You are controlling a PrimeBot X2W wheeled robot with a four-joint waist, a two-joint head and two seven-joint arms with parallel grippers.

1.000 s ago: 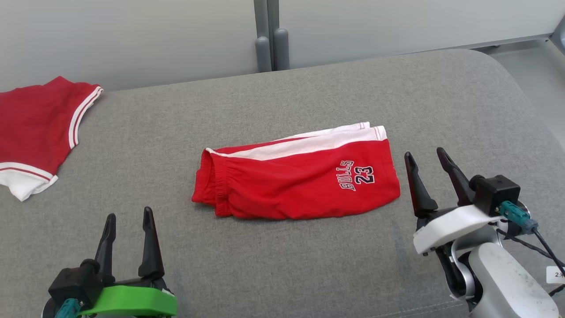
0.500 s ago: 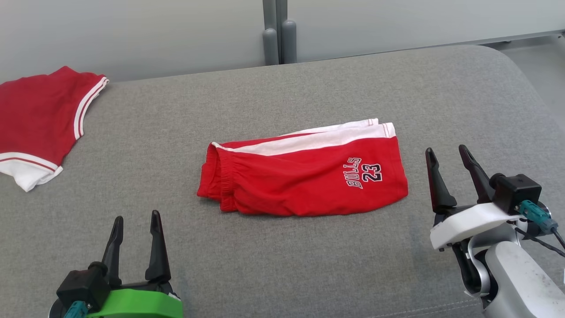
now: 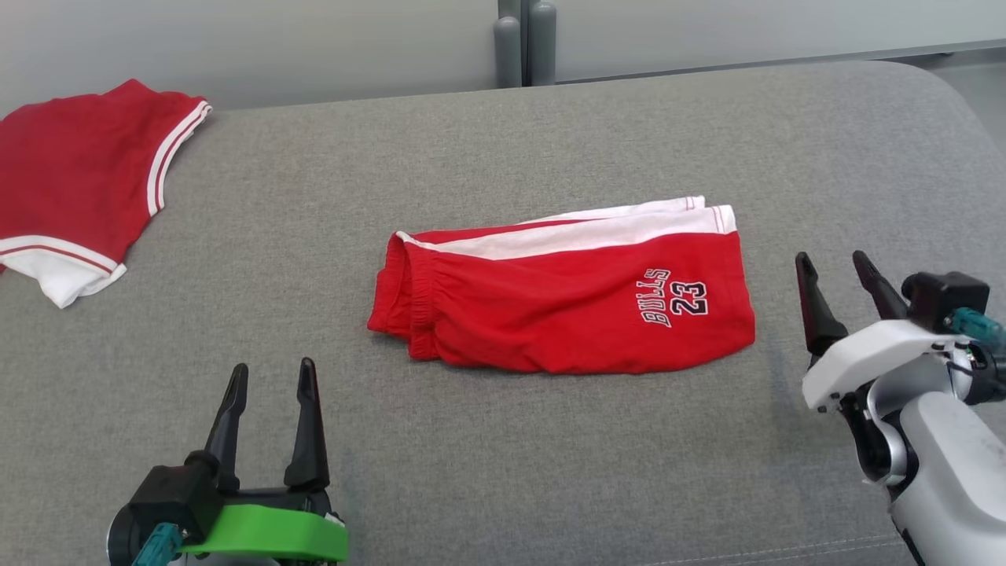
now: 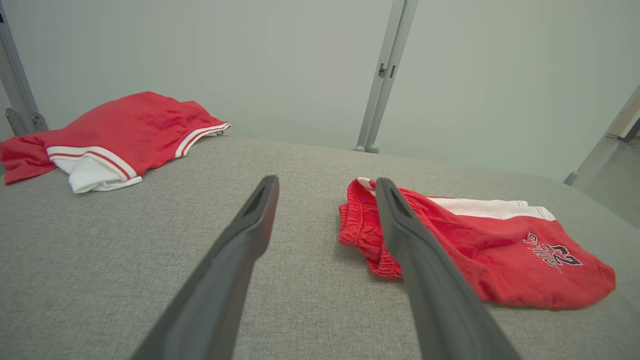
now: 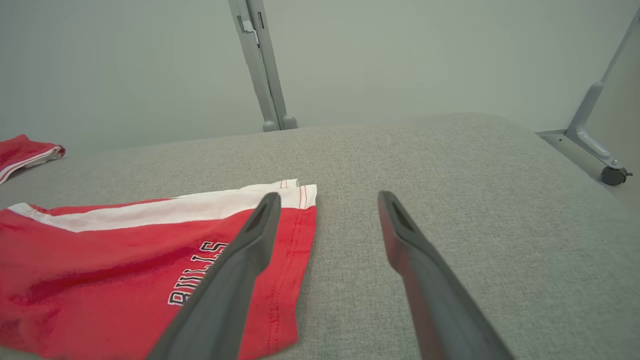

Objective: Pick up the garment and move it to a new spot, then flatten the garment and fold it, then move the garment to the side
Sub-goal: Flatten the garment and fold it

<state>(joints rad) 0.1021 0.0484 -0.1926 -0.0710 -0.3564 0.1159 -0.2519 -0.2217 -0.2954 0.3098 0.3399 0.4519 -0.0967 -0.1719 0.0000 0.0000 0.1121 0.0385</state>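
Red shorts (image 3: 566,303) lying folded at centre of grey bench (image 3: 550,472), likely awaiting move aside. Left gripper (image 3: 273,365) and right gripper (image 3: 831,255) flanking them, fingers standing wide apart, holding nothing, clear of cloth.

Quick count: 2 red garments on 1 grey pad (image 3: 471,157), that's 1 pair of shorts (image 3: 566,314) and 1 red top (image 3: 71,181). Also 2 grippers, the left gripper (image 3: 273,365) and the right gripper (image 3: 831,255), plus 2 grey posts (image 3: 508,51).

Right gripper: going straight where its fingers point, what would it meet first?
Probably the bare grey cushion: the open right gripper aims just right of the shorts and their hem, though depth is unclear.
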